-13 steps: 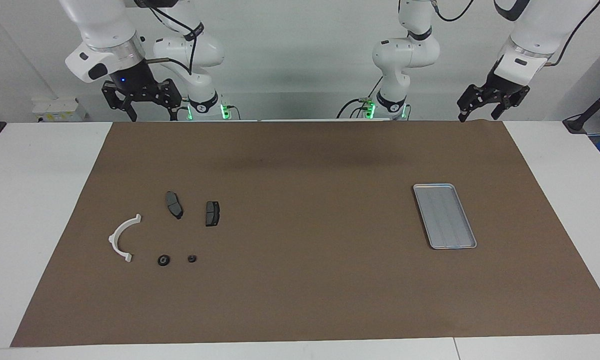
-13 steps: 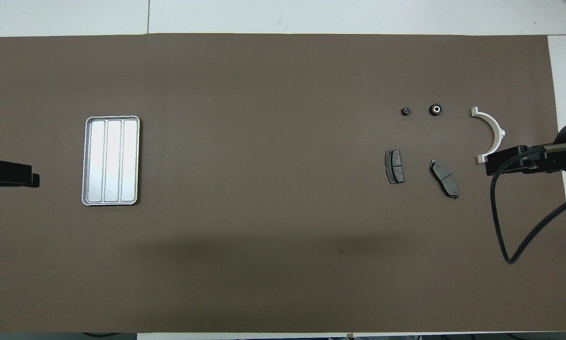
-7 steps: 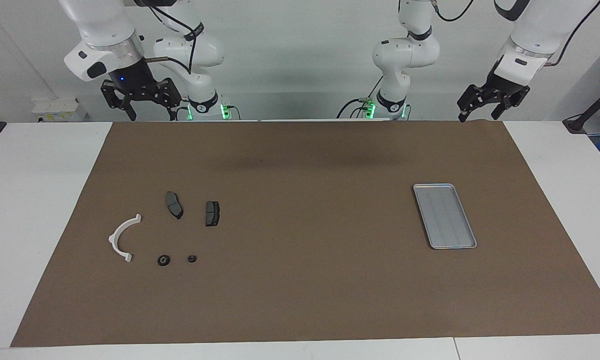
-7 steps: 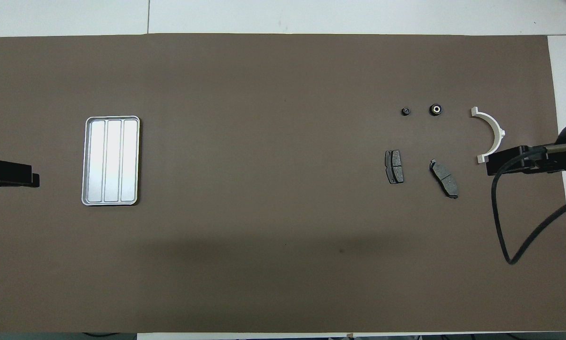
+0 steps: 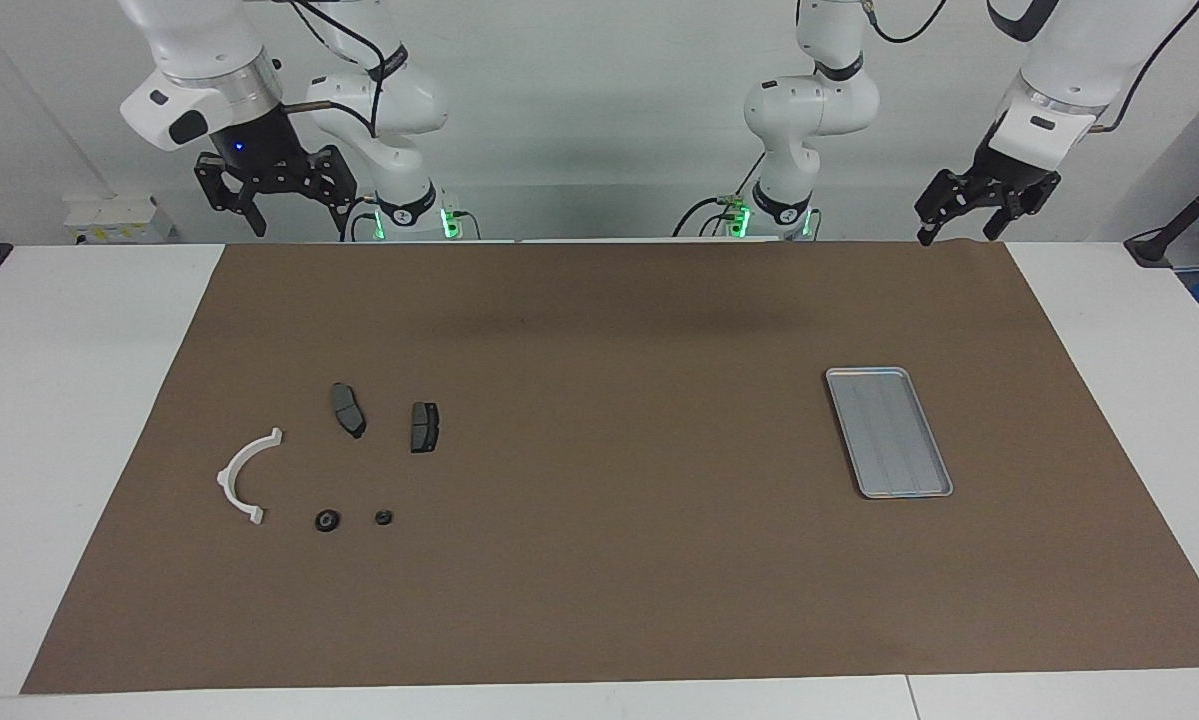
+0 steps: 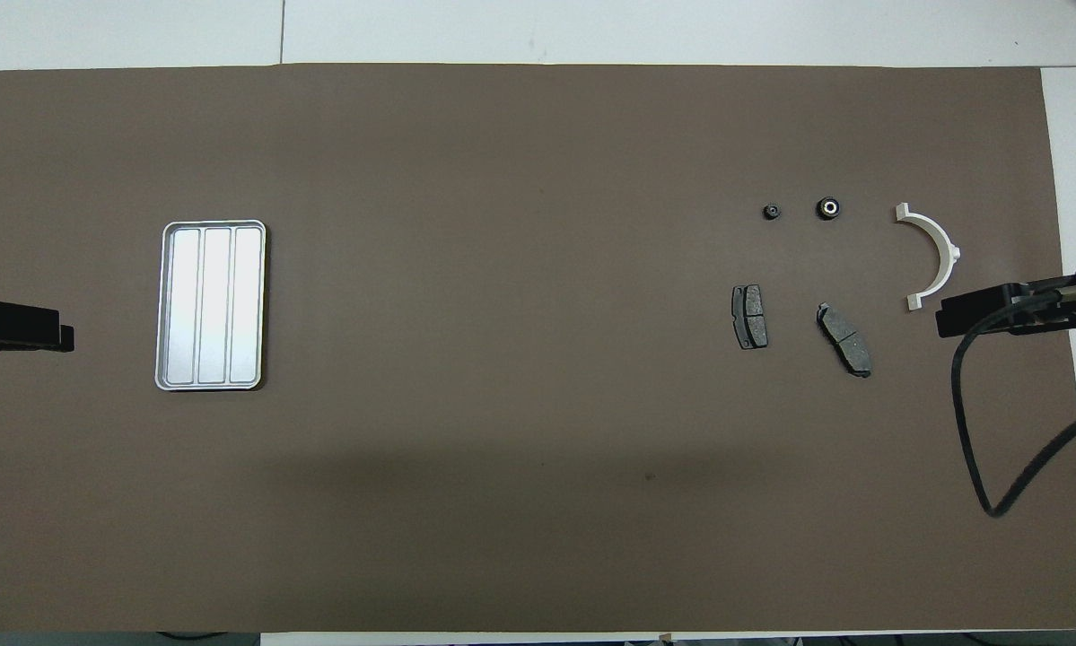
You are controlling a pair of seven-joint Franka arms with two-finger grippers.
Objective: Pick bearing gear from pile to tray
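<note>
Two small black round gears (image 5: 327, 520) lie on the brown mat (image 5: 599, 560), well apart from the flat ribbed silver metal tray (image 5: 889, 432) (toward the left arm's end); the right gripper (image 5: 277, 190) and left gripper (image 5: 969, 205) hang spread, empty.

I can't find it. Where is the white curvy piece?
The white curved bracket lies on the brown mat at the right arm's end of the table, beside the bigger black gear.

Brown mat (image 5: 609, 560) on white table (image 5: 79, 330)
</note>
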